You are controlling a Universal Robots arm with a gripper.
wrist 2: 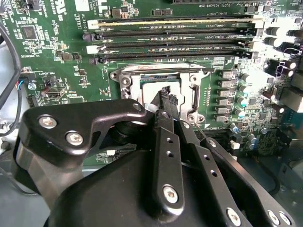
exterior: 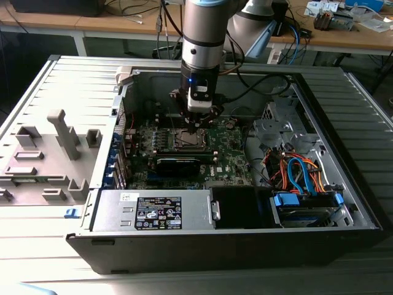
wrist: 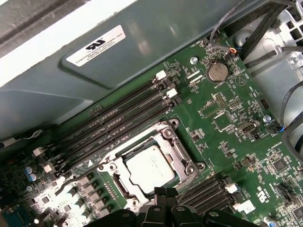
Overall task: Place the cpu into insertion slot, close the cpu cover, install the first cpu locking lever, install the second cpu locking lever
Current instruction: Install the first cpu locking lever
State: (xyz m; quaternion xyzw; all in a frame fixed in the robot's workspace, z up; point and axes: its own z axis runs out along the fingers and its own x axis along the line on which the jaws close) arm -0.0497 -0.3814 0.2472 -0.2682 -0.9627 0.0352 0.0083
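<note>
While the arm hangs over the opened computer case, the items stand as listed.

Gripper (wrist 2: 164, 94): black fingers pressed together to a narrow tip, nothing between them; in the second wrist view the tip sits just above the near edge of the socket; in the exterior view it is at upper centre of the frame (exterior: 195, 126), directly over the board.

Cpu (wrist: 150, 169): pale silvery square, lying flat inside the socket, lower centre of the first wrist view; a corner of it shows beside the fingertips in the second wrist view (wrist 2: 154, 91).

Insertion slot (wrist: 177, 177): square socket with silver rim, occupied by the chip, just below the long memory slots.

Cpu cover (wrist: 142, 143): silver frame plate lying down around the chip, its cut-out leaving the chip's face bare.

Locking lever (wrist: 78, 176): thin wire rod along one side of the socket; whether it is latched, cannot tell.

Circuit board (wrist: 227, 118): green, floor of the case, coin cell at upper right of the first wrist view.

Memory slots (wrist: 118, 125): four long black slots, parallel, beside the socket.

Computer case (exterior: 233, 243): grey metal, open, lying on the table (exterior: 37, 246).
</note>
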